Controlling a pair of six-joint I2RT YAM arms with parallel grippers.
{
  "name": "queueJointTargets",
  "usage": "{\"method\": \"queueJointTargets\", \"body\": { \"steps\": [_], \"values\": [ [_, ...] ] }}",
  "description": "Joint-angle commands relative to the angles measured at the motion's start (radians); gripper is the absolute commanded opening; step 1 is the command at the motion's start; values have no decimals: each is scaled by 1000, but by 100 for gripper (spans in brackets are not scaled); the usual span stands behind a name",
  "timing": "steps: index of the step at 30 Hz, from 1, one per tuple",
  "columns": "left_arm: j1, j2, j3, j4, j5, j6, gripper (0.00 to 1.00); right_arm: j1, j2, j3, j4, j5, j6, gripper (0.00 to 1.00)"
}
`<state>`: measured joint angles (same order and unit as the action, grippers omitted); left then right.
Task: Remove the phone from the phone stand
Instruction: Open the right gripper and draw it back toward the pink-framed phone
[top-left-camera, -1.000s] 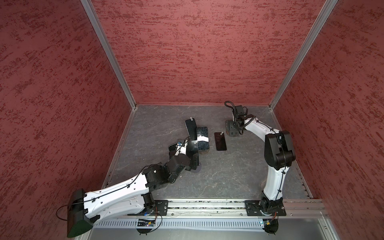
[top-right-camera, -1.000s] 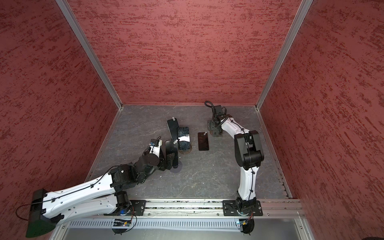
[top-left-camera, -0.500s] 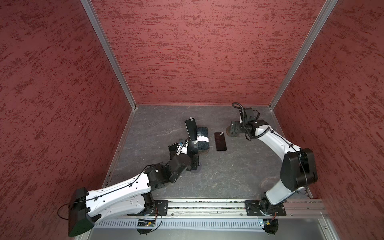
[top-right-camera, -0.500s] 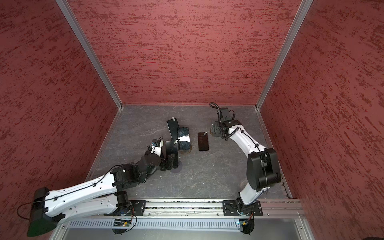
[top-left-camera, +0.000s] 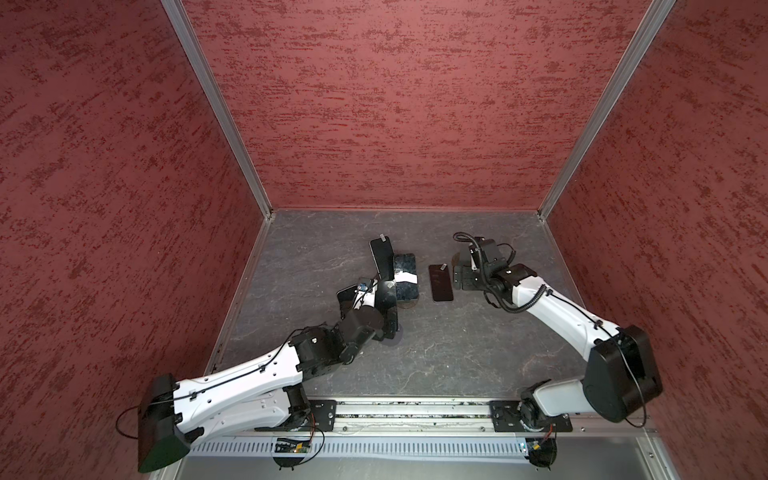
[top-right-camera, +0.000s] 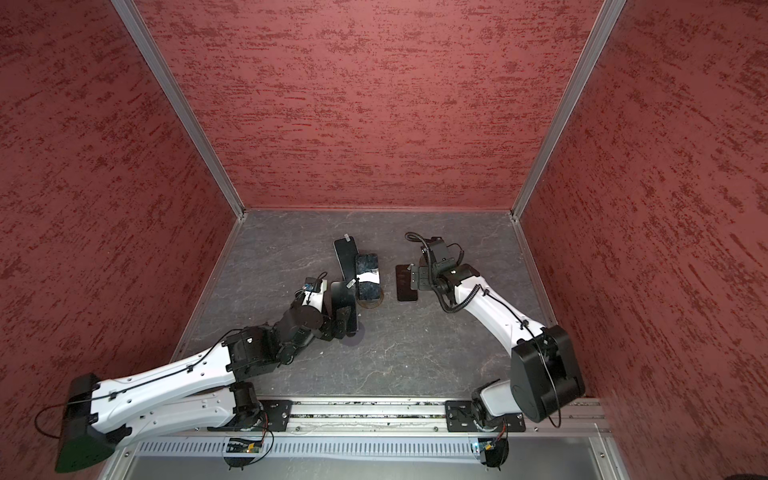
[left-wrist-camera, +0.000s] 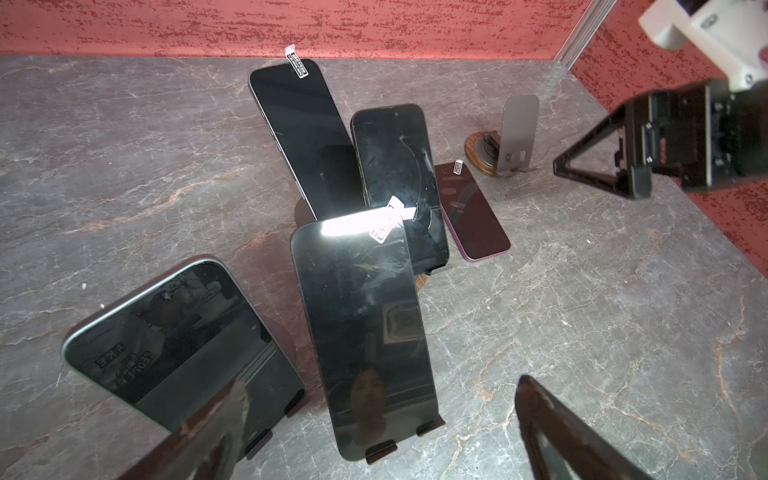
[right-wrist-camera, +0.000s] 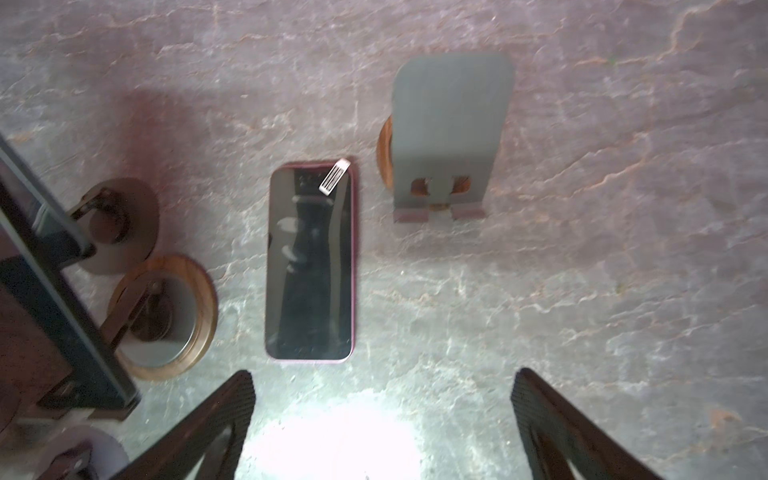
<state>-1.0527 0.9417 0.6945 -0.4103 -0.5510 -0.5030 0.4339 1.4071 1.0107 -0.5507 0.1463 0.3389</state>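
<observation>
While left gripper (left-wrist-camera: 380, 390) and right gripper (right-wrist-camera: 384, 376) gape empty, phone (right-wrist-camera: 311, 266) flat beside stand (right-wrist-camera: 449, 133)

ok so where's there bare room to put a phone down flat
Widest bare patch: the front of the grey marbled table, just past the metal rail. The strip along the red back wall is free too. Crowded: the black phones propped on stands, the purple-edged phone lying flat, and the empty grey stand on its wooden base.

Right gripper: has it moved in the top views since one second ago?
Yes. The right gripper has drawn back from over the empty stand toward the front rail, and it is now beside the flat phone.
</observation>
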Motion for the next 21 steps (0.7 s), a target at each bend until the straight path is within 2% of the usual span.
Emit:
{"method": "queueJointTargets", "body": {
  "steps": [1, 6, 10, 21],
  "values": [
    [11, -12, 5, 14, -4, 9, 100, 39, -38, -16, 24, -23, 57, 99],
    [23, -54, -17, 16, -11, 9, 100, 104, -46, -6, 9, 3, 111, 99],
    [45, -125, -34, -45, -38, -5, 100, 161, -45, 14, -14, 37, 144, 99],
    [95, -319, -111, -119, 128, 6, 100, 338, 40, 131, -11, 68, 234, 98]
  ]
}}
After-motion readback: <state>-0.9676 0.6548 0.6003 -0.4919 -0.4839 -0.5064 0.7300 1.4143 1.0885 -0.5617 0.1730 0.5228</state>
